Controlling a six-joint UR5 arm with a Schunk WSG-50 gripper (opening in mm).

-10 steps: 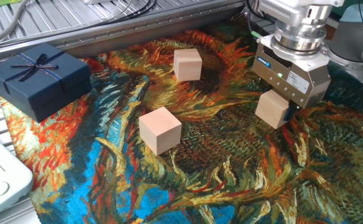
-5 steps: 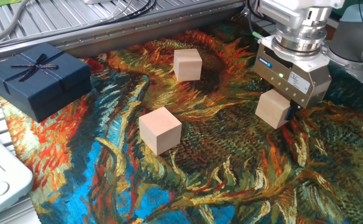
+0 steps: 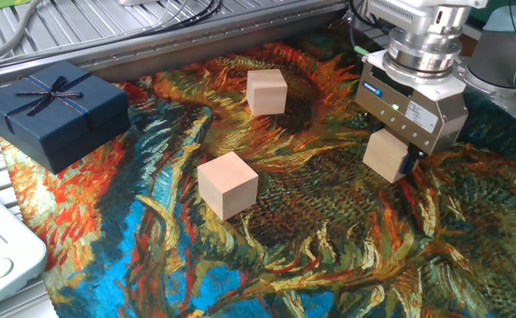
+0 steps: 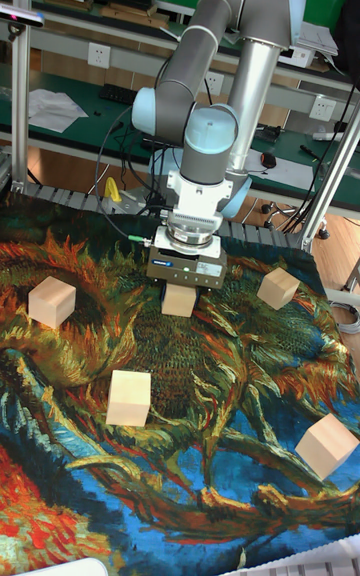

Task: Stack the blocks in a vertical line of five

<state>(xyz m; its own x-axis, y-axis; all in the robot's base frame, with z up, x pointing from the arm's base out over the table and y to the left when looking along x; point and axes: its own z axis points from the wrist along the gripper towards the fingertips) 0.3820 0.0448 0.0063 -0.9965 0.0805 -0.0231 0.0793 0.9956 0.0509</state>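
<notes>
On the painted cloth (image 3: 329, 221) covering the tabletop, my fingers (image 3: 398, 157) pinch one block (image 3: 386, 156), sitting square and upright. Cubes have no long axis. My blue label is too small to read. Only the tall view shows all five blocks (image 4: 128, 397); only the other shows the gift box (image 3: 53, 110).

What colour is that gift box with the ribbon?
Dark blue, ribbon included; the box shows best in the fixed view.

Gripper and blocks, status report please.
Gripper shut on one block. Four blocks loose on the cloth, none stacked. Nothing in the way.
</notes>
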